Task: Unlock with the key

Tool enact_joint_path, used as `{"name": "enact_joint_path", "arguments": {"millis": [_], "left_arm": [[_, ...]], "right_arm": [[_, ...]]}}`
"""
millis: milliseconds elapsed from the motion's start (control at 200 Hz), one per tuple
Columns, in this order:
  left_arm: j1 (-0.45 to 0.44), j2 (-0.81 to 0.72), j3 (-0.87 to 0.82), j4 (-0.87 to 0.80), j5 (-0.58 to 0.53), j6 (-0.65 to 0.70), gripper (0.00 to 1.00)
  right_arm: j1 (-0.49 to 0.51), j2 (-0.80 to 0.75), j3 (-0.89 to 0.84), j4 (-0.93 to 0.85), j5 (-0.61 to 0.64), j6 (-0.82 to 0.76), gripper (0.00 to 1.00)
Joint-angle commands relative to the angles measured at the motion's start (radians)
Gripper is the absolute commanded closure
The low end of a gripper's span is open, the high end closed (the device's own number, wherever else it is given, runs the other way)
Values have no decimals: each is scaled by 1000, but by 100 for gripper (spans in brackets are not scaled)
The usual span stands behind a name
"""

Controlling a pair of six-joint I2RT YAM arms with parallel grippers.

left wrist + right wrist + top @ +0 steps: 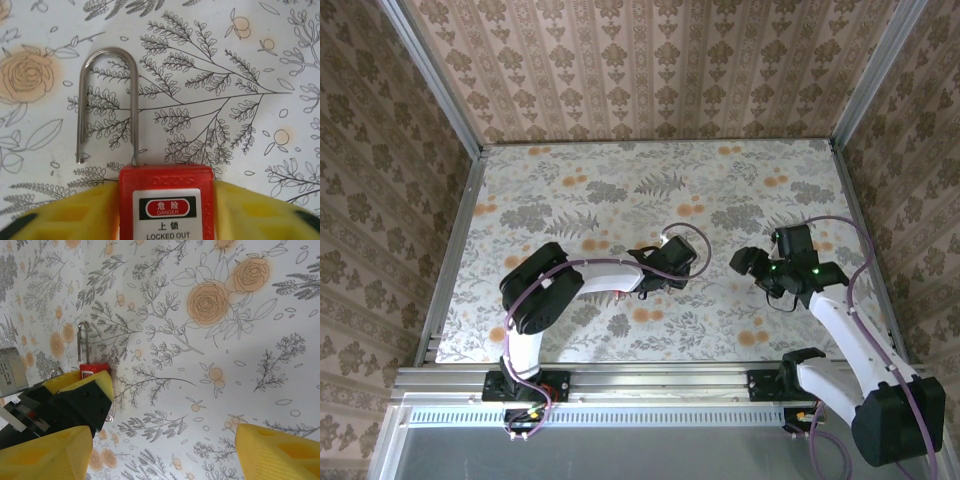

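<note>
A red padlock [167,200] with a "DANGER / LOCKED OUT" label lies on the flowered table. Its steel shackle [107,55] is raised, and one leg [80,159] hangs free of the body. My left gripper [167,220] is half open around the padlock's body, one yellow finger [75,215] at each side. From the right wrist the padlock [92,371] shows between those fingers. A small metal ring [108,418] peeks out beside the left gripper; the key itself is hidden. My right gripper [162,455] stands wide open to the right, holding nothing. From above, the left gripper [670,262] faces the right gripper [750,265].
The table [620,190] is a flat flowered sheet, walled in by patterned panels at the back and both sides. A metal rail [650,380] runs along the near edge, where both arm bases are fixed.
</note>
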Motion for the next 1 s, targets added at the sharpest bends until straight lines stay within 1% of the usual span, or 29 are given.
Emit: {"name": "enact_joint_path", "arguments": {"millis": [0, 75, 100, 120, 210, 300, 375, 430, 535, 605, 695, 770, 810, 890, 995], "left_arm": [[9, -41, -31, -107, 7, -57, 40], [9, -98, -35, -106, 0, -63, 34], [9, -118, -39, -106, -2, -62, 25], [11, -136, -40, -106, -4, -61, 22], [12, -231, -65, -81, -9, -56, 18], [18, -350, -114, -38, -32, -40, 9], [33, -449, -152, -14, -45, -6, 2], [57, -505, -166, -23, -34, 22, 0], [111, -591, -189, -53, -2, 87, 0], [134, -625, -206, -63, 33, 145, 0], [146, -593, -174, -110, 108, 202, 1], [139, -499, -104, -187, 179, 231, 6], [128, -436, -59, -226, 210, 239, 10], [93, -317, 29, -297, 217, 253, 17], [61, -191, 123, -357, 213, 268, 20]], "right_arm": [[-15, -19, -20, -47, -8, -17, 22], [-17, -23, -21, -43, -12, -18, 20], [-17, -25, -20, -43, -12, -17, 20], [-18, -26, -18, -45, -12, -18, 19], [-18, -40, -16, -51, -7, -28, 15], [-20, -61, -22, -54, -2, -41, 10], [-21, -83, -36, -50, 0, -52, 7], [-21, -93, -47, -42, -4, -51, 6], [-19, -84, -63, -4, -67, -46, 7], [-7, -66, -67, 16, -84, -34, 8], [10, -50, -65, 22, -71, -23, 8], [14, -52, -64, 22, -64, -19, 7], [14, -57, -62, 13, -57, -21, 7], [14, -75, -58, -12, -46, -33, 6], [14, -97, -62, -35, -47, -42, 6]]}}
